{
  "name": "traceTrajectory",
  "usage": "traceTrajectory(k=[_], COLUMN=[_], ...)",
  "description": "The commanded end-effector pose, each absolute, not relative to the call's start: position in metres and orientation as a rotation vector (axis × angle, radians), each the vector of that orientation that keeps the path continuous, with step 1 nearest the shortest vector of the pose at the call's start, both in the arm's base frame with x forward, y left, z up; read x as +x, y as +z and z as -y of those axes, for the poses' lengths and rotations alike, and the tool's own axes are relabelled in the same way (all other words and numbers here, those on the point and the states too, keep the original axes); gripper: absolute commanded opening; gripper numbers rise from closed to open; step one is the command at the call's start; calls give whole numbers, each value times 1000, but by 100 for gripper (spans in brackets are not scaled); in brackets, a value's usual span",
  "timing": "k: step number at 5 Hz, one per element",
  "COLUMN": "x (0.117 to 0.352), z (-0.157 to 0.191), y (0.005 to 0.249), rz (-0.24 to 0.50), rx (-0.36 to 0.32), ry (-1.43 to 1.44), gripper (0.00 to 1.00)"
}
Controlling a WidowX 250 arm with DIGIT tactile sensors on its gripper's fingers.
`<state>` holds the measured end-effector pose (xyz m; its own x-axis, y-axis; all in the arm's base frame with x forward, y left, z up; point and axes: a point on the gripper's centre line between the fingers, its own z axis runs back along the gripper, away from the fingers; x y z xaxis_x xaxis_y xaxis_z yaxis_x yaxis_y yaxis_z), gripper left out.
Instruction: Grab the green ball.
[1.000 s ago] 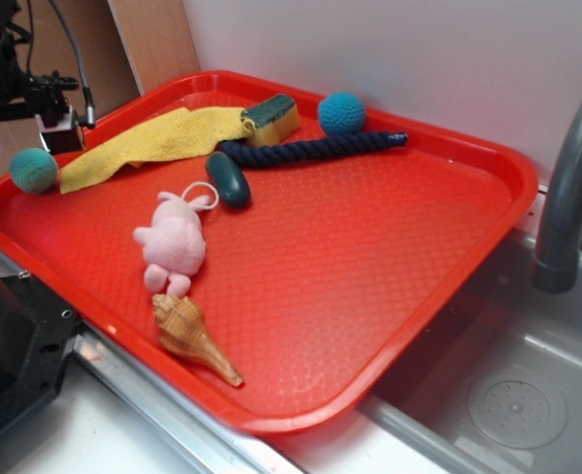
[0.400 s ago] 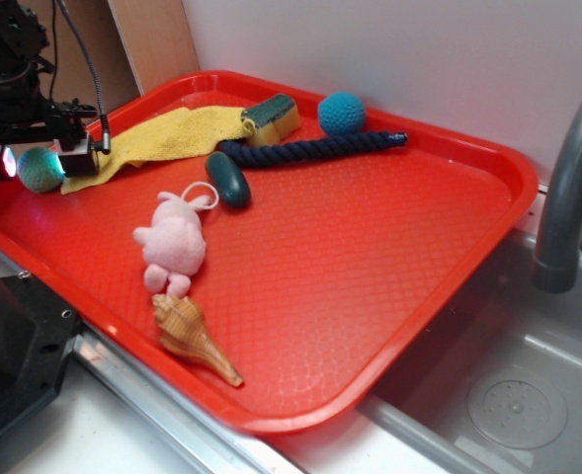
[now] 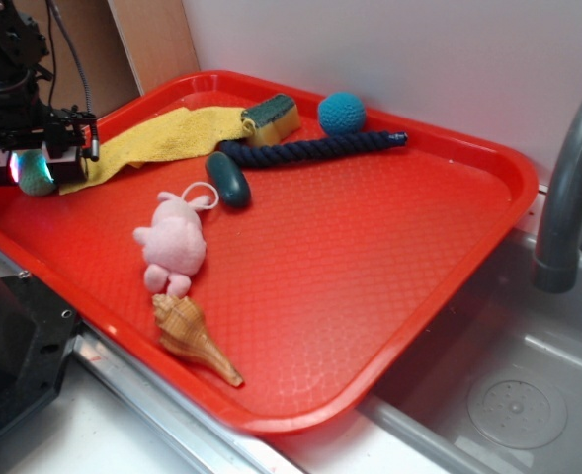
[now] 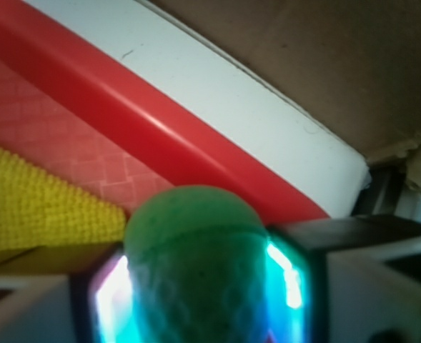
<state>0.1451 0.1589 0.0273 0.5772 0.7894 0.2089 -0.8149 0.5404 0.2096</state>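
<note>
The green ball (image 3: 37,179) sits at the far left edge of the red tray (image 3: 508,178), just beside the end of the yellow cloth (image 3: 162,138). My gripper (image 3: 33,168) is down over it, with one finger on each side. In the wrist view the green ball (image 4: 196,271) fills the whole gap of the gripper (image 4: 196,293), and its sides touch both lit pads. The jaws are shut on the ball. It still rests low at the tray's surface.
On the tray lie a blue-teal ball (image 3: 342,113), a sponge (image 3: 271,118), a navy rope (image 3: 310,149), a dark green oval (image 3: 229,180), a pink plush (image 3: 172,242) and a shell (image 3: 192,336). The tray rim (image 4: 124,121) runs right behind the ball. A grey faucet (image 3: 567,197) and sink (image 3: 518,395) are at right.
My gripper came down from above the tray's left rim onto the green ball, and its fingers have drawn in against the ball's sides.
</note>
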Motion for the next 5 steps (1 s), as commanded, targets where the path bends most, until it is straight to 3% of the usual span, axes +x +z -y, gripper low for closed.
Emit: traceTrajectory(k=[1,2,3,4,5], x=[143,136,135,144,155], z=[-113,-79,-45,-25,-14], y=[104,157,207,228,240], rz=[195,229,208,212,193], rx=[273,38,-108,-220,-243], ry=[611,437,254,112,76], gripper=[0,0,0,0,0])
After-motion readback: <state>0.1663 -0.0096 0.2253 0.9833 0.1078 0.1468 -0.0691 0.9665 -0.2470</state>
